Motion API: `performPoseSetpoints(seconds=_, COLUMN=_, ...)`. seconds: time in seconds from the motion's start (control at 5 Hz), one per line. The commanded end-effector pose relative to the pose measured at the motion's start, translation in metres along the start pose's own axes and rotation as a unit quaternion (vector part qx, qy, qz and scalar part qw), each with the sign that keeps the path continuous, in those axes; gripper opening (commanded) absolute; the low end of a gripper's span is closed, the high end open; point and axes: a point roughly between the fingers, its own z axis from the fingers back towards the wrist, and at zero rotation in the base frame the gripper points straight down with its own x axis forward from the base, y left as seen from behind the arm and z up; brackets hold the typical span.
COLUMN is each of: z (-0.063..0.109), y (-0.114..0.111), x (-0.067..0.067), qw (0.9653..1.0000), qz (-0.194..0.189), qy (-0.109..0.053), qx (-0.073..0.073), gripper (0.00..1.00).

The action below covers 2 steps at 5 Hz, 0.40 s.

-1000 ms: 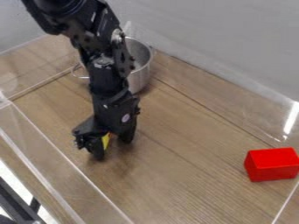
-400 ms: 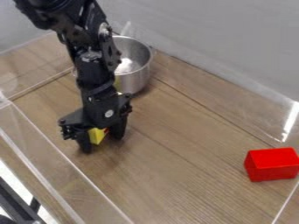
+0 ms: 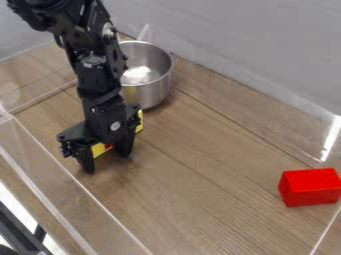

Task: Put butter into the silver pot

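The step in hand looks like the grasp: the butter (image 3: pixel 107 149) is not gripped yet and has yet to go into the pot (image 3: pixel 144 75). The hand (image 3: pixel 96 151) hangs low over the table (image 3: pixel 213 149), its dark fingers pointing down, spread apart with the butter behind them, its yellow showing between them and past the hand's right side. Whether the butter is clear of the wood or just touching it I cannot tell; the fingertips seem very near the surface.

The pot stands behind the hand, toward the back of the table, close by but not touching it, with its open mouth up. Something pale shows inside it; what it is I cannot make out. The arm rises from the hand and passes in front of the pot's left side.

The next move calls for getting the fingers around the butter and closing on it, then a lift high enough to clear the rim, then a short travel back over the opening before release. The likely risk is clipping the rim if the lift is too small. A red block (image 3: pixel 309 186) lies well apart at the right and plays no part.
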Motion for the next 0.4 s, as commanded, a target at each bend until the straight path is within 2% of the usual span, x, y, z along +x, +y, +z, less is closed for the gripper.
performPoseSetpoints(seconds=0.0, z=0.0055, y=0.0030, x=-0.0118, qw=0.9995, qz=0.029, qy=0.009, qx=0.011, gripper=0.00)
performPoseSetpoints(seconds=0.2, z=0.0046, y=0.0008, x=-0.0175, qw=0.9986, qz=0.050, qy=0.009, qx=0.011, gripper=0.00)
